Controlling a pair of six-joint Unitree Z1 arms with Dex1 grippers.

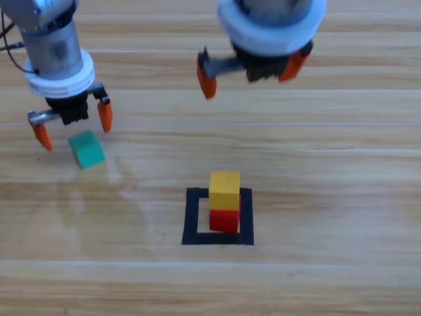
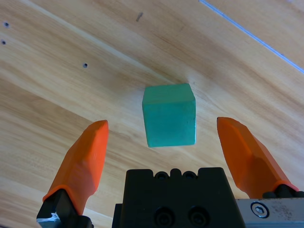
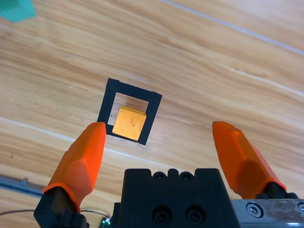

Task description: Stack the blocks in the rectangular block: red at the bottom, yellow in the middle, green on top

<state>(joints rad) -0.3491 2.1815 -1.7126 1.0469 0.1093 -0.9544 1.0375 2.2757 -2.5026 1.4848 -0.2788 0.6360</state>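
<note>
The yellow cube (image 1: 224,190) rests on the red cube (image 1: 224,220) inside the black tape rectangle (image 1: 192,217). From the right wrist view only the yellow cube (image 3: 129,123) shows within the tape outline (image 3: 105,105). The teal-green cube (image 1: 86,149) lies alone on the wood at the left. My left gripper (image 1: 72,125) hangs open just above and behind it, and the green cube (image 2: 170,115) sits between its spread jaws, untouched. My right gripper (image 1: 253,72) is open and raised at the top centre, behind the stack, holding nothing.
Bare wooden planks surround the tape rectangle on all sides. A corner of the green cube (image 3: 16,9) shows at the top left of the right wrist view.
</note>
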